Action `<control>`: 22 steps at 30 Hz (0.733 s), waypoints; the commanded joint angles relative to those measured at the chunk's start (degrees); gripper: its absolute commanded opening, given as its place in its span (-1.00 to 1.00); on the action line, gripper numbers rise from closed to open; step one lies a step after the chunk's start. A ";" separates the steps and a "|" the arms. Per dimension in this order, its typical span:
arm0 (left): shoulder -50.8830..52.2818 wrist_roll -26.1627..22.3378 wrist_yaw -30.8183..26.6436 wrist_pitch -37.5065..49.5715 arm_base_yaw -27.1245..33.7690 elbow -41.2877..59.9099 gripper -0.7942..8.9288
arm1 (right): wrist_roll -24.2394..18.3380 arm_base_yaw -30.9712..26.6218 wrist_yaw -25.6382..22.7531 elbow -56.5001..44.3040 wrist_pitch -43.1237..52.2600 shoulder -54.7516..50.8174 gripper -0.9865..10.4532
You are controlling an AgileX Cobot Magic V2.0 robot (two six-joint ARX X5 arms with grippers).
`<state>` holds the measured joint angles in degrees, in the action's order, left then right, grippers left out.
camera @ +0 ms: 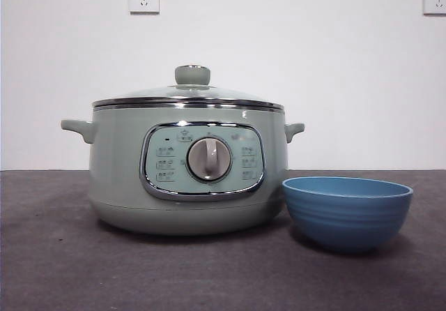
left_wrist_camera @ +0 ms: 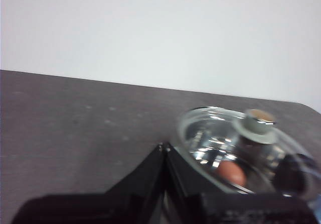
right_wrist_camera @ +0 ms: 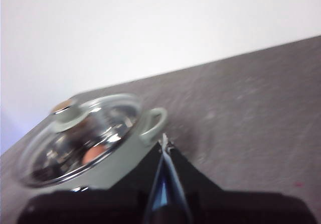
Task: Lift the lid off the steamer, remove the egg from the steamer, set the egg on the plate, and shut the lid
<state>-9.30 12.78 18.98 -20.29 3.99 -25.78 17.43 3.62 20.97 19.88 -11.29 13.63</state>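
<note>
I see the lid [camera: 188, 95] seated on the steamer [camera: 125, 178]; left gripper [left_wrist_camera: 164, 147] and right gripper [right_wrist_camera: 164, 142], both pinched closed and empty, flank it.

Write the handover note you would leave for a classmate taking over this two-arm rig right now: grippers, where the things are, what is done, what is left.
Left gripper: shut, empty, waiting off to one side of the steamer.
Right gripper: shut, empty, waiting on the other side.
The lid sits closed on the steamer. The egg shows through the glass, inside. The plate, a blue bowl, stands beside the steamer on the table.
Done: nothing yet.
Left: lift the lid, take the egg out, put it on the plate, close the lid.
</note>
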 commanded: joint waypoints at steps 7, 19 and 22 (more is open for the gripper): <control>-12.20 -5.68 14.19 -10.23 0.13 -14.10 -0.85 | -10.47 -0.07 16.98 22.34 -15.26 20.13 -0.85; -23.34 -16.06 25.00 -27.78 0.13 -26.18 -0.85 | -27.87 2.93 22.56 44.78 -42.77 36.72 -0.85; -23.69 -16.02 24.98 -28.20 0.13 -26.88 -0.84 | -27.85 3.54 22.51 44.85 -43.08 37.05 -0.81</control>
<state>-33.04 -1.78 43.70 -48.58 3.99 -52.49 -8.88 6.92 43.33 64.71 -54.52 50.72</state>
